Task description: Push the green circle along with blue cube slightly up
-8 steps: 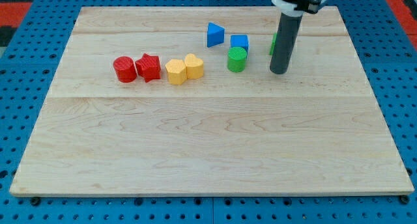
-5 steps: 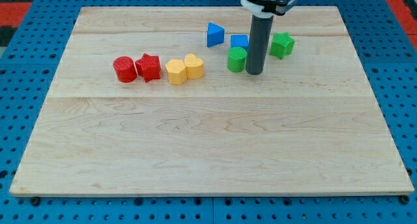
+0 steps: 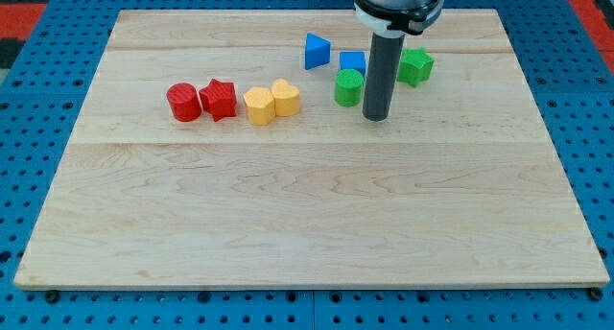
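Observation:
The green circle (image 3: 348, 86) stands on the wooden board just below the blue cube (image 3: 352, 62), the two close together or touching. My tip (image 3: 376, 117) is on the board just to the right of the green circle and a little lower, with a small gap between them. The rod appears just to the right of the blue cube.
A blue triangle (image 3: 317, 51) lies left of the blue cube. A green star (image 3: 415, 66) sits right of the rod. A red circle (image 3: 182, 102), red star (image 3: 219, 99), yellow hexagon (image 3: 258, 106) and yellow heart (image 3: 285, 97) form a row at the left.
My tip has slid left from beside the green star to beside the green circle, then a little down. The green star came into view. No block has moved.

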Controlling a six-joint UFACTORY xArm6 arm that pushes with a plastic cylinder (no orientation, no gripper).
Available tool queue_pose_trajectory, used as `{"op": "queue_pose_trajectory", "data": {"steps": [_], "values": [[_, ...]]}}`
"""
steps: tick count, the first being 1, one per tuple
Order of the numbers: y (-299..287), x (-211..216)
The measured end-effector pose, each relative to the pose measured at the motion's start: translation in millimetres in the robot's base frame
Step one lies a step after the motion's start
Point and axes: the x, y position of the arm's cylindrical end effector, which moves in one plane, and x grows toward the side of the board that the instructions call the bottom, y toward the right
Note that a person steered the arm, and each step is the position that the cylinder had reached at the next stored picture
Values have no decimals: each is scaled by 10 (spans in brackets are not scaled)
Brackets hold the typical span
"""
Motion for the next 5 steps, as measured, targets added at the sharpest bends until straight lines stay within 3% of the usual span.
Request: {"op": "queue_pose_trajectory", "data": {"steps": [2, 5], "values": [[-269, -28], [-302, -543]]}}
